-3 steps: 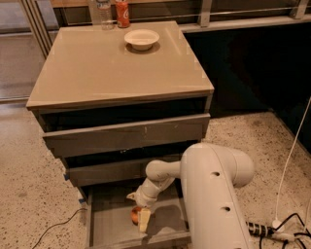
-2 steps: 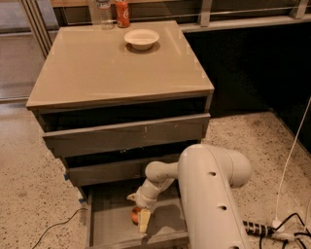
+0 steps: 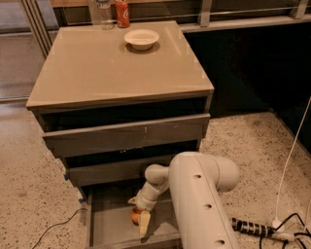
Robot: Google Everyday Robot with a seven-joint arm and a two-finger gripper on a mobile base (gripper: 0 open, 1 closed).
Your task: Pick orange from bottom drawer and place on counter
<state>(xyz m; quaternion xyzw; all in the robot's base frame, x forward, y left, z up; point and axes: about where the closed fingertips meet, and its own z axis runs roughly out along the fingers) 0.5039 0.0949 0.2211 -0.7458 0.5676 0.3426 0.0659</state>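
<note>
1. The orange (image 3: 134, 215) lies in the open bottom drawer (image 3: 104, 223), low in the frame and a little left of centre, in the same spot as a second ago.
2. The gripper (image 3: 144, 224) points down into the drawer, touching the fruit's right side and partly covering it. It has barely shifted since the earlier frames. It is spread, not pinching the orange.
3. The bulky white arm link (image 3: 201, 194) has drifted leftward in the frame over the last second. It now hides more of the drawer's right half.
4. The drawer is a shallow grey tray with a flat floor and low sides. It is pulled out below the middle drawer (image 3: 107, 170) and the top drawer (image 3: 126, 136). Both are worn grey wood and stand slightly ajar, with dark gaps above them.
5. The counter (image 3: 112, 68) is a wide, glossy beige slab that reflects the light. It looks the same as before.
6. A round white bowl (image 3: 141, 38) sits near the counter's far edge. A red soda can (image 3: 122, 12) and a clear bottle (image 3: 103, 8) stand at the far edge, just left of the bowl. All three are unmoved.
7. The cabinet stands on a speckled terrazzo floor (image 3: 34, 194).
8. At lower right, a black power strip (image 3: 250, 227) lies on the floor and a thin white cable (image 3: 291, 160) rises beside it.
</note>
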